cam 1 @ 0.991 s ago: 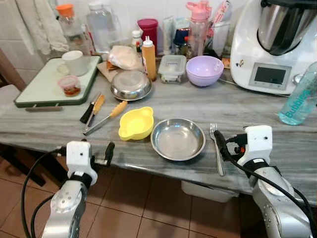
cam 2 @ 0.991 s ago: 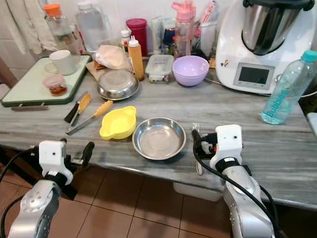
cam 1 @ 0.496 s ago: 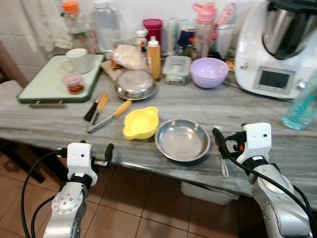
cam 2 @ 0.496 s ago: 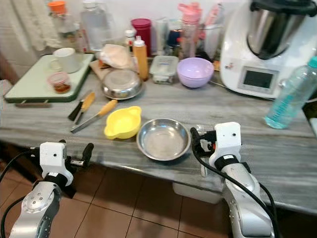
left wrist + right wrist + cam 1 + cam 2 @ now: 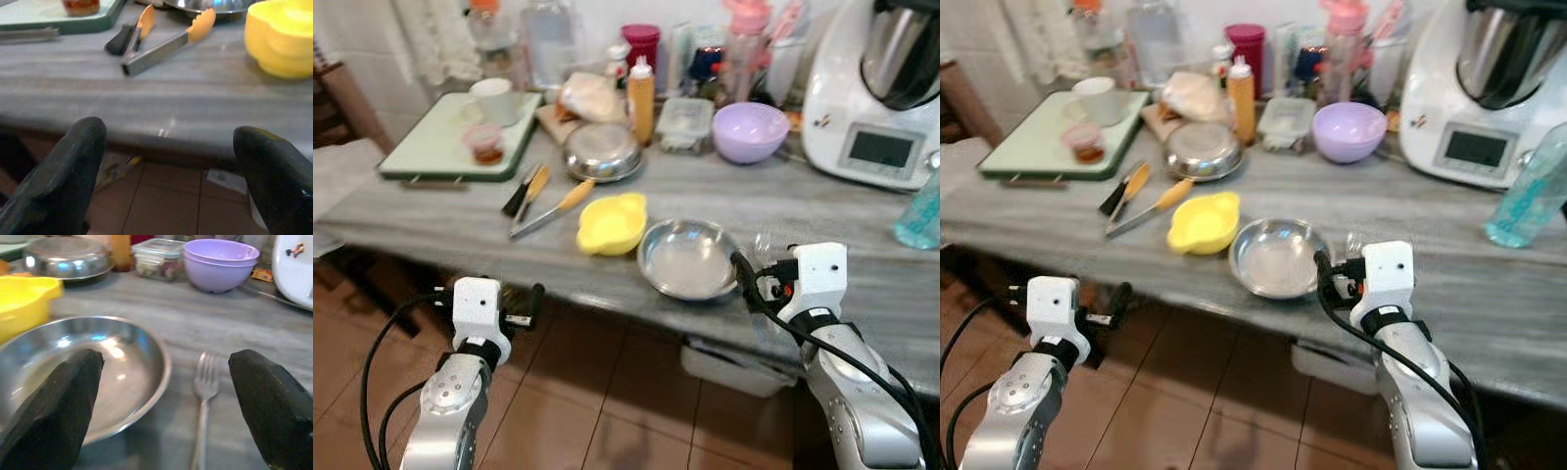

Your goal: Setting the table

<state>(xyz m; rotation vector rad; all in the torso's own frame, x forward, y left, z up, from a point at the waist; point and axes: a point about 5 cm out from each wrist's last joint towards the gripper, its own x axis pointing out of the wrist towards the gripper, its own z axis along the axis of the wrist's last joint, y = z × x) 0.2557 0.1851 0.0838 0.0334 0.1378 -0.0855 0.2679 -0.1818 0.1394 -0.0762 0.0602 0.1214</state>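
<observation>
My right tool (image 5: 161,396) is spread wide, the fork (image 5: 203,401) lying lengthwise straight ahead beside the steel plate (image 5: 88,377), handle probably toward me.

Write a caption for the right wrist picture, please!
Open right gripper hovers above a fork lying beside a steel plate.

place: a home kitchen
surface: grey stone counter (image 5: 440,230) along a white tiled wall
appliance: white countertop cooking machine (image 5: 886,93) with a steel jug
clutter: sauce bottle (image 5: 640,85), lilac bowl (image 5: 750,131), steel plates, tongs (image 5: 551,208), mug on a green tray (image 5: 421,157)
floor: terracotta tiles (image 5: 607,411)
</observation>
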